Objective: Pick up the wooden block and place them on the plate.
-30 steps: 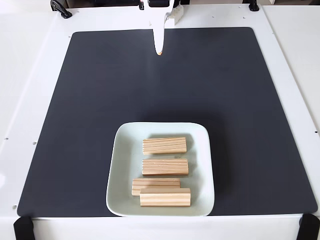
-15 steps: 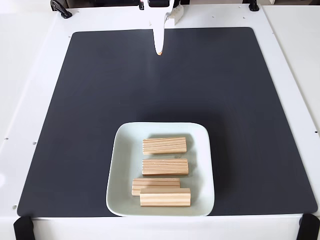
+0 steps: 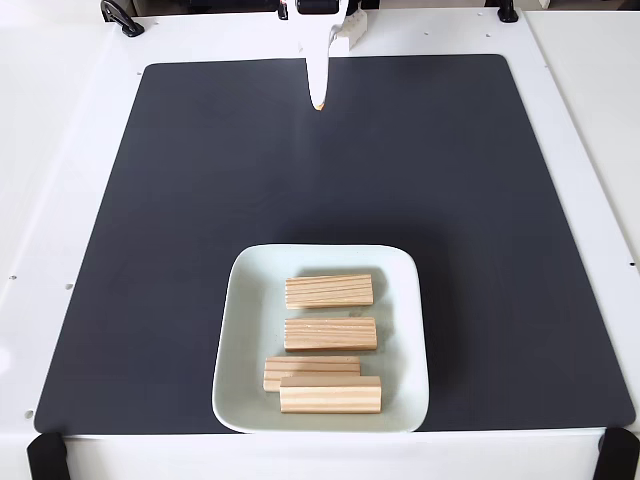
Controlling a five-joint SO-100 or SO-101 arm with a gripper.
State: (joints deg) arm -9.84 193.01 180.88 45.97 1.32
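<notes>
In the fixed view, the white tabletop (image 3: pixel 80 150) carried a matte black mat (image 3: pixel 200 250), and all four pale, grain-lined wooden blocks (image 3: pixel 329 291) lay lengthwise on the glossy, round-cornered square mint-white plate (image 3: pixel 240 340), the nearest two overlapping. Well apart at the far edge, the white pincer (image 3: pixel 318 100) tapered to one closed, empty tip.

A dark mat (image 3: pixel 200 200) covers a brightly lit white table (image 3: pixel 60 180).
</notes>
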